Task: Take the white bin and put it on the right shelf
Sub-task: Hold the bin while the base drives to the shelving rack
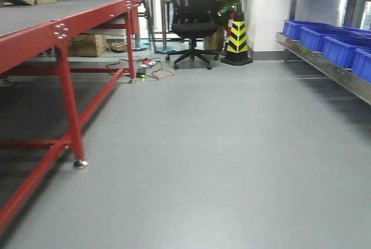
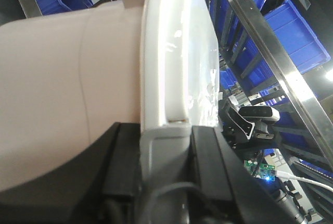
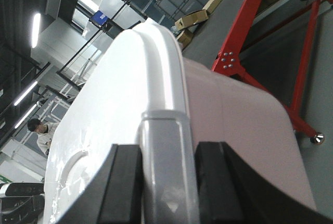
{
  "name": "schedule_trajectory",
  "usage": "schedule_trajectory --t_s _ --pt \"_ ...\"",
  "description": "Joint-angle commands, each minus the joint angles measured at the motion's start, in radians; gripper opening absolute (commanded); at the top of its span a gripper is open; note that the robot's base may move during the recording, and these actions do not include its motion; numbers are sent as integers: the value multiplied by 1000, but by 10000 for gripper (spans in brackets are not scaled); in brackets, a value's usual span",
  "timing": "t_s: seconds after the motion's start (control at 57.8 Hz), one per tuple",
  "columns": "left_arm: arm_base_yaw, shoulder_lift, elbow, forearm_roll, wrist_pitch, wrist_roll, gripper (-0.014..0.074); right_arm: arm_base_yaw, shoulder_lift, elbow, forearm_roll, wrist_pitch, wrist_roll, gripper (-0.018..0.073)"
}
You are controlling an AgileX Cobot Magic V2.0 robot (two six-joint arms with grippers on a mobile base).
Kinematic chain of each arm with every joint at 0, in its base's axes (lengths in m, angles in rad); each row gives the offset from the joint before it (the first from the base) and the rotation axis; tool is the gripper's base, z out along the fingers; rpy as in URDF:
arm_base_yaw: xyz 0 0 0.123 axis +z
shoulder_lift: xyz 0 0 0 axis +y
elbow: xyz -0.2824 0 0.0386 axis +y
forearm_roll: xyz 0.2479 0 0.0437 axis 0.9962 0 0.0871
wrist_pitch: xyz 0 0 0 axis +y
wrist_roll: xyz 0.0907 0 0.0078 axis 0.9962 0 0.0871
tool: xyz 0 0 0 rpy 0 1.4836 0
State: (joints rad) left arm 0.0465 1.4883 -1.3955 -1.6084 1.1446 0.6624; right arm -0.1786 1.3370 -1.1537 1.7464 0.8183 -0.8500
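Holding the white bin (image 2: pixel 62 78) above the floor (image 1: pixel 203 145), beside the right shelf (image 1: pixel 324 66), you are pinching its grey handles (image 3: pixel 161 122) with the left gripper (image 2: pixel 165 146) and right gripper (image 3: pixel 167 156), one at each end, against tipping.

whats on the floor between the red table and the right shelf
Front view: bare grey floor between the red table and the right shelf; an office chair and striped cone stand at the far end.
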Motion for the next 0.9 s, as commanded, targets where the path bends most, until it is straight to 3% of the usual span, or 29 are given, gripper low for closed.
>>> schedule_trajectory --t_s 0.0,0.882 --pt "-18 -50 -33 -119 186 17 -126 7 -35 -32 78 40 3 60" --pt "-18 -50 -33 -119 186 17 -126 7 -35 -32 78 41 3 60"
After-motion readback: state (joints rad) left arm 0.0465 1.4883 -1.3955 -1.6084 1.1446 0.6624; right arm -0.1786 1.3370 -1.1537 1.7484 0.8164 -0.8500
